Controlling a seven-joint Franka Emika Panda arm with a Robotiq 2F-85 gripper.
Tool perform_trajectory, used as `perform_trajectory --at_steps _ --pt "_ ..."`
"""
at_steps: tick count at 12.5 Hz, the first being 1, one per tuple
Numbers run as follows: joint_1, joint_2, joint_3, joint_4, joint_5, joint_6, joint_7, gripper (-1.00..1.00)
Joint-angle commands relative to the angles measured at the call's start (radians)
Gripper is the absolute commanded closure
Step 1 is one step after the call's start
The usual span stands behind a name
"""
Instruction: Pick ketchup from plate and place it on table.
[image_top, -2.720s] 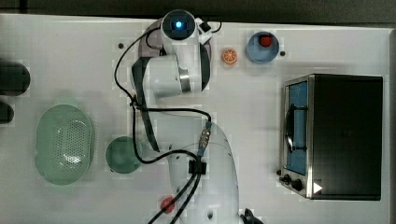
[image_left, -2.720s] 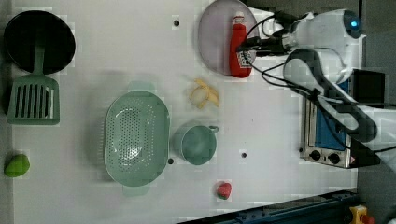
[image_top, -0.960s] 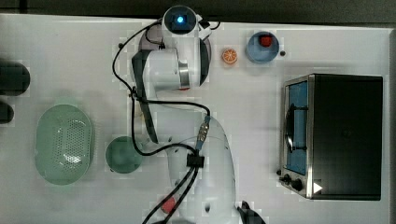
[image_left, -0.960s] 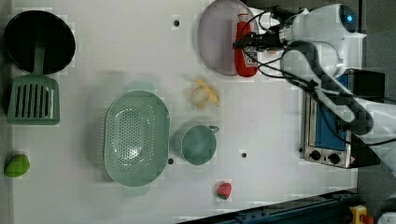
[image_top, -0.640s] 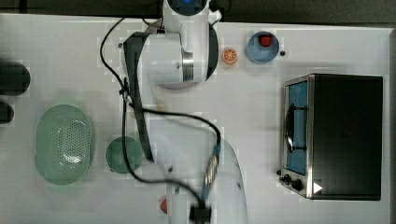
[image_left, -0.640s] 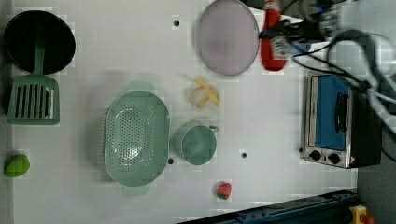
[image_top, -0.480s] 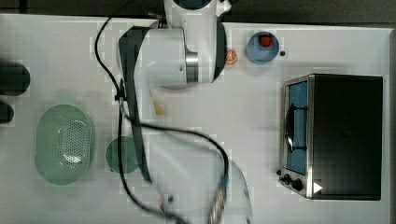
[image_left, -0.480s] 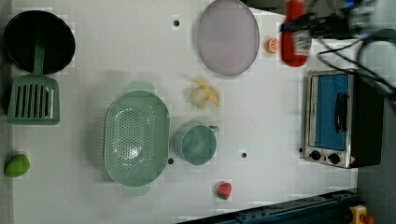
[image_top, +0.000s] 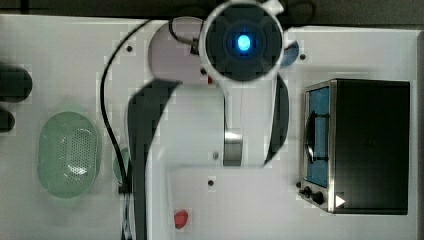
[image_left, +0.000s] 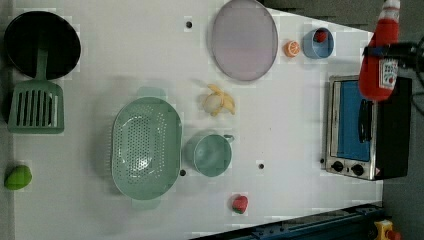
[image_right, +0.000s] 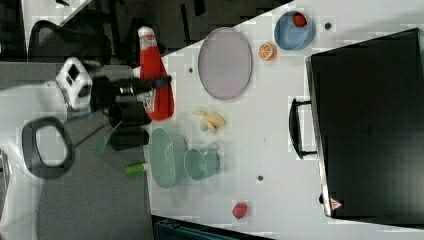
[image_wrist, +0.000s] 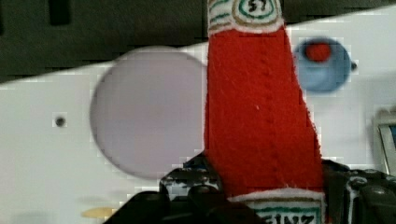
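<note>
High above white tabletop (image_left: 125, 75): soft red fabric ketchup bottle (image_left: 380, 65) with whitish label, clamped at mid-body between black gripper (image_right: 152, 82) fingers, clear of plate. In left view, bottle hangs over silver toaster oven (image_left: 367, 130) at table's edge. Large round greyish-lilac plate (image_left: 244, 39) bare, lying flat. Near plate in left view: small blue bowl (image_left: 318, 44) holding red item, orange fruit (image_left: 292, 48), yellow banana (image_left: 219, 100). Green perforated basket (image_left: 146, 147) and teal cup (image_left: 211, 154) stand well apart from plate.

A green colander (image_left: 146, 147) lies beside a teal cup (image_left: 212, 154). A banana (image_left: 219, 100) lies near them. A toaster oven (image_left: 367, 132) stands well apart from a black pan (image_left: 41, 42).
</note>
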Motion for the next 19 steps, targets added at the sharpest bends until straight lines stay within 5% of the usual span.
perform_trajectory --at_steps 1,8,13,14,18,19 --pt "-0.026 -0.016 -0.009 -0.201 0.005 -0.016 -0.026 -0.18" --pt "-0.026 -0.04 -0.036 -0.502 0.011 0.253 -0.025 -0.18" --pt "-0.026 0.106 -0.034 -0.551 0.011 0.362 -0.024 -0.18" --pt "-0.026 0.135 -0.033 -0.551 0.011 0.384 -0.024 -0.23" --pt "-0.026 0.154 -0.025 -0.546 0.011 0.442 -0.024 -1.0" --pt "-0.026 0.133 -0.025 -0.546 0.011 0.434 -0.024 -1.0"
